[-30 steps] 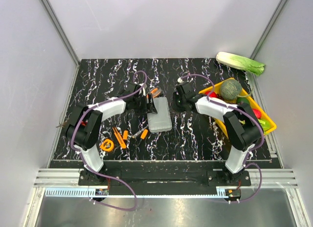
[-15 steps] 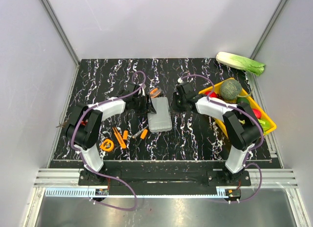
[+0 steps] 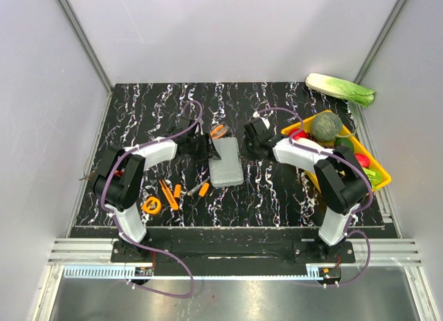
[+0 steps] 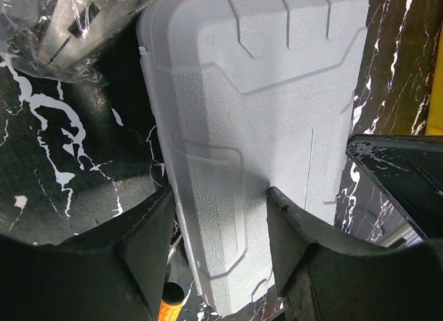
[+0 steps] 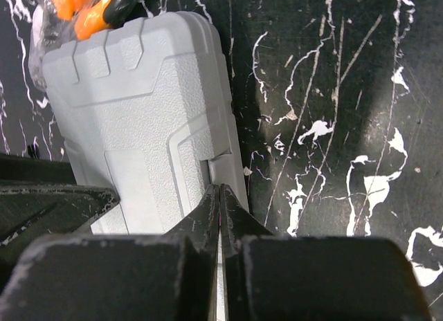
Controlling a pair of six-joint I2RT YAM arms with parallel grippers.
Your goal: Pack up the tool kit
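Note:
The grey tool kit case [image 3: 227, 167] lies shut and flat on the black marbled table. My left gripper [image 3: 211, 149] holds its left side. In the left wrist view [image 4: 220, 196] one finger sits at the side edge and the other presses on the lid [image 4: 256, 113]. My right gripper [image 3: 246, 147] is shut and empty. Its tips [image 5: 220, 189] touch the latch notch on the case's right edge [image 5: 138, 106]. Orange-and-black pliers in a clear bag [image 3: 219, 131] lie at the case's far end. An orange tape measure [image 3: 151, 205] and orange screwdrivers [image 3: 168, 194] lie front left.
A yellow tray [image 3: 379, 177] of vegetables stands at the right, close behind my right arm. A green-and-white cabbage [image 3: 340, 89] lies at the back right. Another screwdriver [image 3: 202, 189] lies by the case's near left corner.
My right gripper has closed at the case's right edge. My left gripper has shifted slightly at the case's left side. The case has barely moved.

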